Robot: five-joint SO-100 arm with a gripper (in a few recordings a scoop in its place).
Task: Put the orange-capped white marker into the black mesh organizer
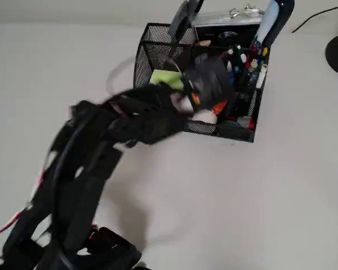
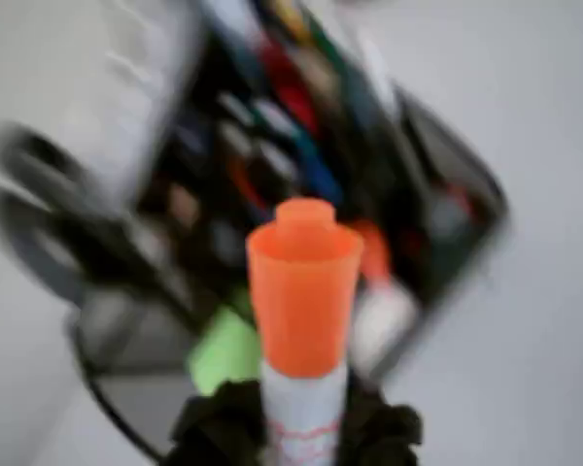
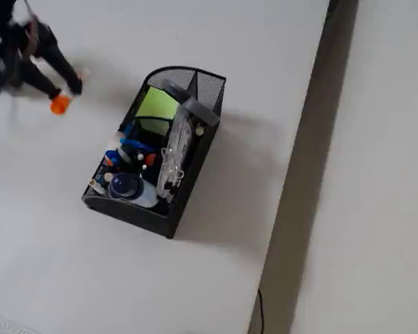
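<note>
Tool (image 2: 296, 427) was clamped on the orange-capped white marker (image 2: 304, 301), cap pointing outward, above the black mesh organizer (image 3: 168, 212) on the white counter (image 3: 70, 278).

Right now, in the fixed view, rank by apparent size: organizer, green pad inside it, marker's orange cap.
1. Black mesh organizer, clearly largest.
2. Green pad.
3. Orange cap of the marker, smallest; it sits off at the view's left, clear of the organizer.
</note>
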